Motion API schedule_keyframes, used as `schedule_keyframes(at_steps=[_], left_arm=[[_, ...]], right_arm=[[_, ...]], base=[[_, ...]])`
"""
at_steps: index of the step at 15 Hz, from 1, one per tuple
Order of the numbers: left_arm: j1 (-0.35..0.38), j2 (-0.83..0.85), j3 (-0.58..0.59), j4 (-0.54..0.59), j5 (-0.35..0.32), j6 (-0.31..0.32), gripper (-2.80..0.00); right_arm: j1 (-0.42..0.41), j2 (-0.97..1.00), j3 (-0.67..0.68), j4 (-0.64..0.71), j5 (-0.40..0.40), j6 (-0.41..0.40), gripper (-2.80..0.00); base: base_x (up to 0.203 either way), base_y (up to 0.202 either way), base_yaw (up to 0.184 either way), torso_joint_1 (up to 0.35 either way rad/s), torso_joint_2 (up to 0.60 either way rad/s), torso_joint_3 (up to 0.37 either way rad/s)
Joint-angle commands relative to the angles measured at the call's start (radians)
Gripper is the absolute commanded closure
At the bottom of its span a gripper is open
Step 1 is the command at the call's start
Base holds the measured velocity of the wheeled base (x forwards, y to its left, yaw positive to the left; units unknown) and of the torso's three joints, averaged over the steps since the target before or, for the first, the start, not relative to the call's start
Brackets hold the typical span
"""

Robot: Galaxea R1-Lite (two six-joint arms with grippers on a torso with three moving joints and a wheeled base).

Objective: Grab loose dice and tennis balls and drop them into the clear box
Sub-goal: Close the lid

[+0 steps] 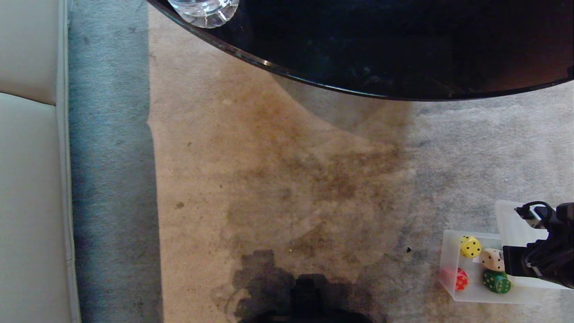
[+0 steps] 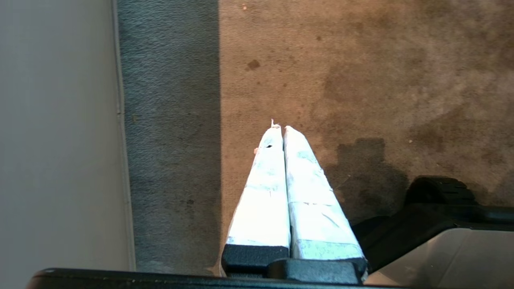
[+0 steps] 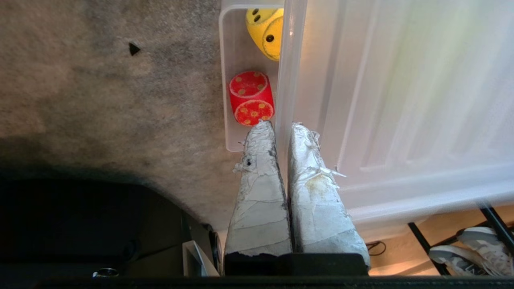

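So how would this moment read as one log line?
right gripper shut on lid edge | left gripper shut, idle | clear box: four dice inside

Up top, a glossy black table top (image 1: 403, 54) curves across the view, with a clear glass dish (image 1: 204, 11) sitting at its edge. Below it lies a stained tan and grey carpet (image 1: 269, 179), and a pale leather sofa (image 1: 29, 179) runs down the left side. Over on the right, a red die (image 1: 461, 279) and a green die (image 1: 496, 282) sit close together, with a flat ribbed translucent lid (image 3: 401, 100) tilted up beside them.
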Motion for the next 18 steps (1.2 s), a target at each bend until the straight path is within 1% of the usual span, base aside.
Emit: schedule_keyframes(at_steps=[1,4,6,7,18], left_arm=[[0.0,0.0,0.0,0.0,0.001,-0.001,0.0],[0.0,0.0,0.0,0.0,0.001,-0.001,0.0],[0.0,0.0,0.0,0.0,0.001,-0.001,0.0],[0.0,0.0,0.0,0.0,0.001,-0.001,0.0],[0.0,0.0,0.0,0.0,0.001,0.001,0.0]], right_arm=[[0.001,0.025,0.004,-0.008,0.002,0.0,0.0],[0.0,0.008,0.007,-0.014,0.011,0.002,0.0],[0.0,-0.028,0.013,-0.012,0.048,0.002,0.0],[0.002,-0.028,0.013,-0.014,0.051,-0.001,0.0],[0.011,-0.029,0.01,-0.014,0.045,0.0,0.0]], base=[[0.0,0.0,0.0,0.0,0.0,0.0],[0.0,0.0,0.0,0.0,0.0,0.0],[0.0,0.0,0.0,0.0,0.0,0.0],[0.0,0.0,0.0,0.0,0.0,0.0],[0.0,0.0,0.0,0.0,0.0,0.0]])
